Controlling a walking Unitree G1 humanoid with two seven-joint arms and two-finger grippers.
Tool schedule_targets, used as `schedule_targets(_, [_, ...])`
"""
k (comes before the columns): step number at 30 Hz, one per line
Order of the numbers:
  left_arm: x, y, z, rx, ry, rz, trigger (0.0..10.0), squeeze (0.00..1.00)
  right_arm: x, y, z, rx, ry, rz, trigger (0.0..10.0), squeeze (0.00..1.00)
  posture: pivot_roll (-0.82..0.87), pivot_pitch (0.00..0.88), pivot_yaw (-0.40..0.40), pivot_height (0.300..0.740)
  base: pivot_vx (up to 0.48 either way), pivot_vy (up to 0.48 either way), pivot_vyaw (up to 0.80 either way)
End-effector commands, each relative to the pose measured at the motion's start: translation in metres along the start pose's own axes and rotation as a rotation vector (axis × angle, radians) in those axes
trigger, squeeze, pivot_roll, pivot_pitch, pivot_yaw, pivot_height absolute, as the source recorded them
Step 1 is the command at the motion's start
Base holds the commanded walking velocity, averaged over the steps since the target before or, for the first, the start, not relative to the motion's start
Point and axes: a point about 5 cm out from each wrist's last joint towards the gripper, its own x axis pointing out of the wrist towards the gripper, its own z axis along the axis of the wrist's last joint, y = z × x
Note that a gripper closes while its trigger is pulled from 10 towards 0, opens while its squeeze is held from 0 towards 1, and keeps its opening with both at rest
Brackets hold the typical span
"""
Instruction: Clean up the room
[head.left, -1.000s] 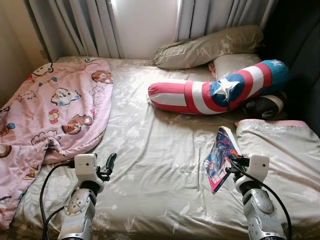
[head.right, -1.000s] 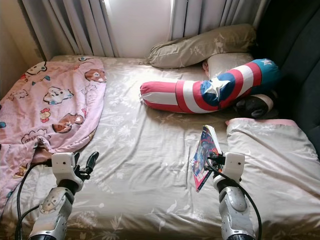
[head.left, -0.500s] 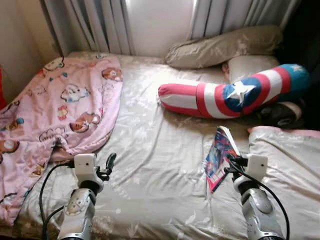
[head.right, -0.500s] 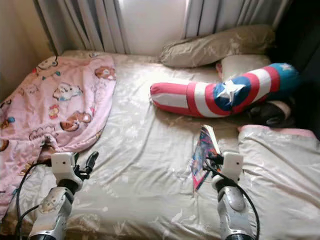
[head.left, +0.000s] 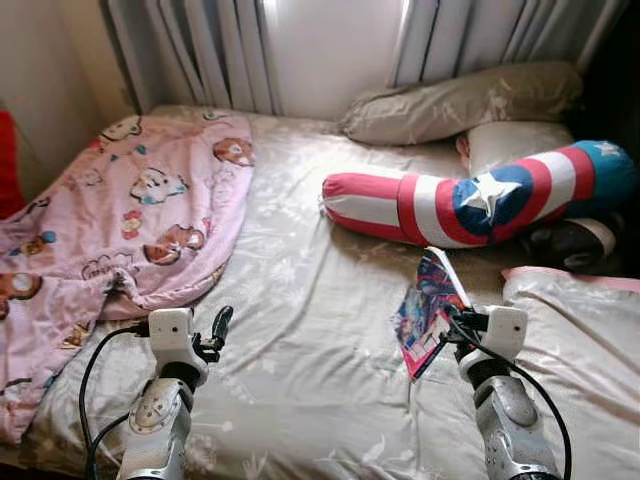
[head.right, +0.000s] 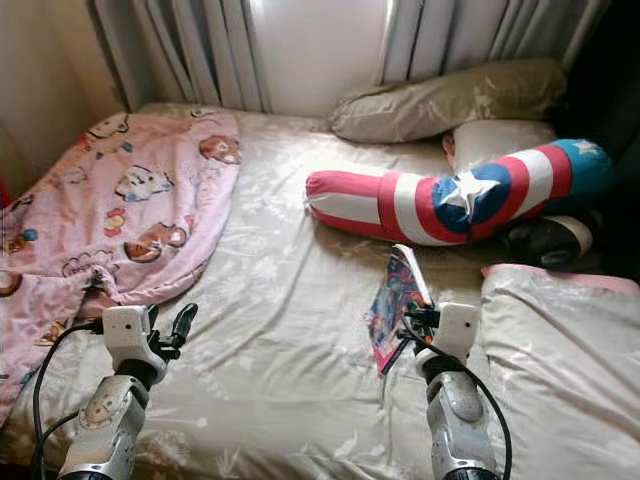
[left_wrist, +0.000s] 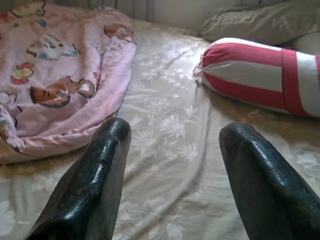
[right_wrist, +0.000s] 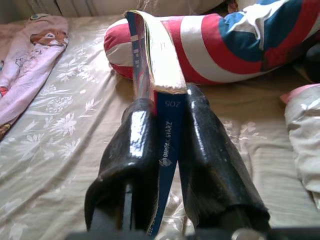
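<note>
A thin colourful comic book (head.left: 428, 310) hangs on edge above the beige floral bed (head.left: 300, 300), and my right gripper (right_wrist: 165, 140) is shut on its spine (right_wrist: 162, 165), its pages curling over the fingertips. In the eye views the right gripper (head.left: 455, 328) hovers right of the bed's middle. My left gripper (head.left: 215, 330) is open and holds nothing, high over the sheet near the pink cartoon blanket (head.left: 120, 220). Its two black fingers (left_wrist: 95, 185) stand wide apart in the left wrist view.
A red, white and blue star bolster (head.left: 470, 200) lies across the far right, with beige pillows (head.left: 460, 100) behind it. A folded beige quilt with pink trim (head.left: 580, 330) covers the near right. Grey curtains (head.left: 200, 50) hang behind the bed. Something red (head.left: 8, 165) stands at the left edge.
The whole view has shifted, so the camera has turned left; more of the pink blanket and left wall shows. The left gripper has hardly moved; the right one has shifted and turned a little, still gripping the comic book.
</note>
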Motion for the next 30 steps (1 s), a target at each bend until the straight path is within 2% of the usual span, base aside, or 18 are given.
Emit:
schedule_targets(1, [0.0013, -0.0024, 0.005, 0.006, -0.02, -0.009, 10.0, 0.0, 0.0025, -0.0052, 0.0107, -0.021, -0.048, -0.02, 10.0, 0.0, 0.04, 0.011, -0.036, 0.74, 0.0, 0.0, 0.0])
schedule_targets(5, [0.0019, -0.0059, 0.0055, 0.005, -0.023, -0.019, 10.0, 0.0, 0.004, -0.0049, 0.0062, -0.031, -0.011, -0.035, 10.0, 0.0, 0.04, 0.008, -0.035, 0.736, 0.0, 0.0, 0.0])
schedule_targets(15, [0.0007, -0.0062, 0.0072, 0.019, -0.022, -0.033, 10.0, 0.0, 0.003, -0.0052, 0.0029, -0.02, -0.02, -0.061, 10.0, 0.0, 0.06, 0.028, -0.033, 0.672, 0.0, 0.0, 0.0])
schedule_targets(30, [-0.0012, -0.0036, 0.0074, 0.027, -0.013, -0.027, 10.0, 0.0, 0.0038, -0.011, 0.0008, -0.021, -0.008, -0.097, 10.0, 0.0, 0.06, 0.054, -0.03, 0.672, 0.0, 0.0, 0.0])
